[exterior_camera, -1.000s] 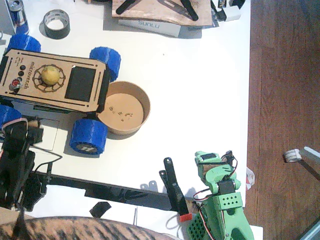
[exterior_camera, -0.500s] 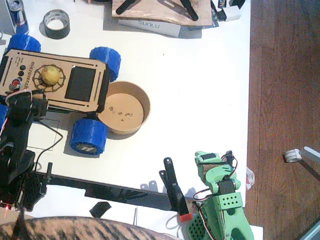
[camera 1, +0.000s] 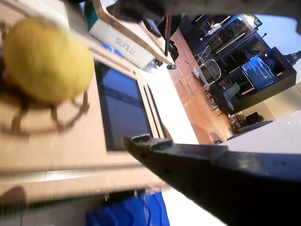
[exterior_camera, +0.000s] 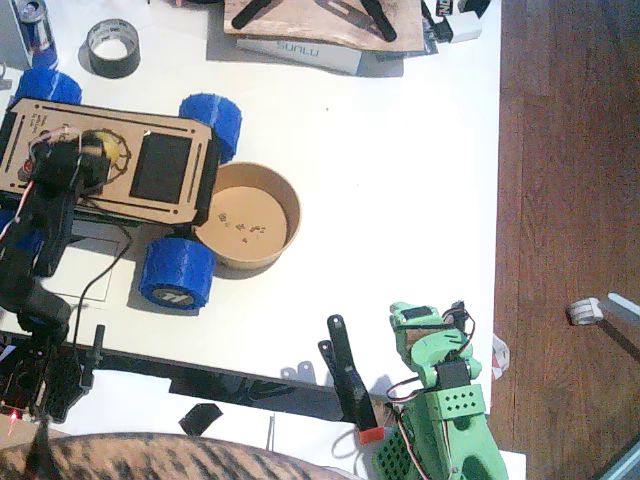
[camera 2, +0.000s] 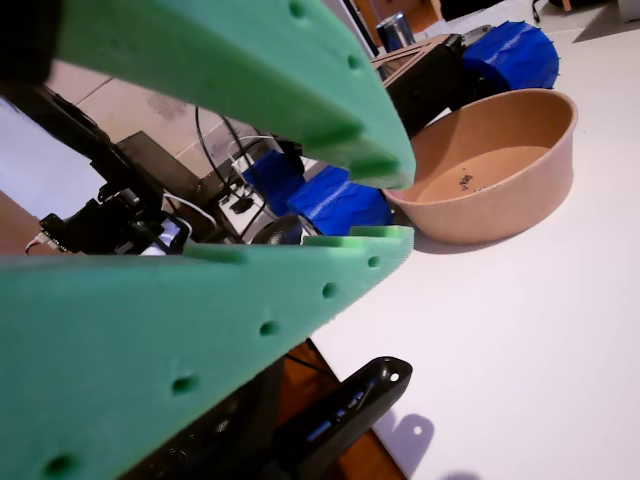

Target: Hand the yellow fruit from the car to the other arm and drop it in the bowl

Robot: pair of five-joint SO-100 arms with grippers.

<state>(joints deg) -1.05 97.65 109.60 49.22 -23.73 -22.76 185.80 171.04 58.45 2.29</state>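
Fruit [camera 1: 44, 61] on car deck [exterior_camera: 170, 165], unheld; left fingers [camera 1: 155, 143] beside it, gap unclear; right fingers [camera 2: 385, 175] narrowly apart.

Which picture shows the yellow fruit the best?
A wrist view: the yellow fruit looks big and whole, resting on the car. The fixed view shows only a sliver behind the left gripper. The other wrist view shows none.

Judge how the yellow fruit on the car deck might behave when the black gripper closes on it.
The yellow fruit looks round and smooth, so it may roll across the flat car deck if nudged. It seems small, so probably light. Narrow jaws might let it squirt sideways.
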